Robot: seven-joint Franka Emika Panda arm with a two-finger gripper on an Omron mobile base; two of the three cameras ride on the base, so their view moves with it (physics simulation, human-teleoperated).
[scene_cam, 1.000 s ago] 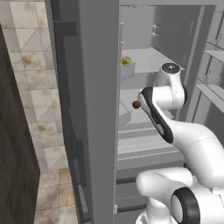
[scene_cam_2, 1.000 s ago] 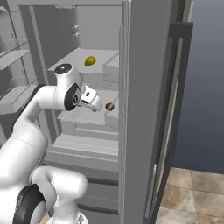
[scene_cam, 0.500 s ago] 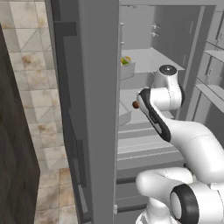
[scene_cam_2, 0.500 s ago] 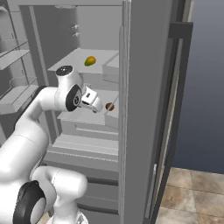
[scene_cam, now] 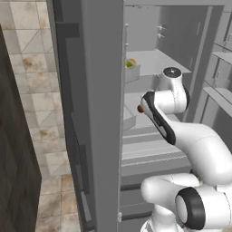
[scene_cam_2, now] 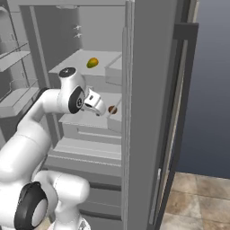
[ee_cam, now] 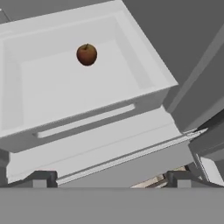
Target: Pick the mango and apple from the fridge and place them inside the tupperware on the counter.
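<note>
Since a second ago the tool (ee_cam: 111,178) has edged forward, spread wide and empty, toward the apple (ee_cam: 86,54) in the fridge (scene_cam_2: 148,67) bin ahead; closing early could nudge the apple rolling.

The fridge (scene_cam_2: 148,90) stands open, with pale grey shelves inside. In the right base view, the mango (scene_cam_2: 92,62) lies on the upper shelf (scene_cam_2: 76,63), toward the upper left of the frame. One level down, near the centre, the apple (scene_cam_2: 112,109) rests in a shallow open bin (ee_cam: 131,83). In the hand view the apple sits alone on the bin's floor in the upper middle, apart from its walls.
</note>
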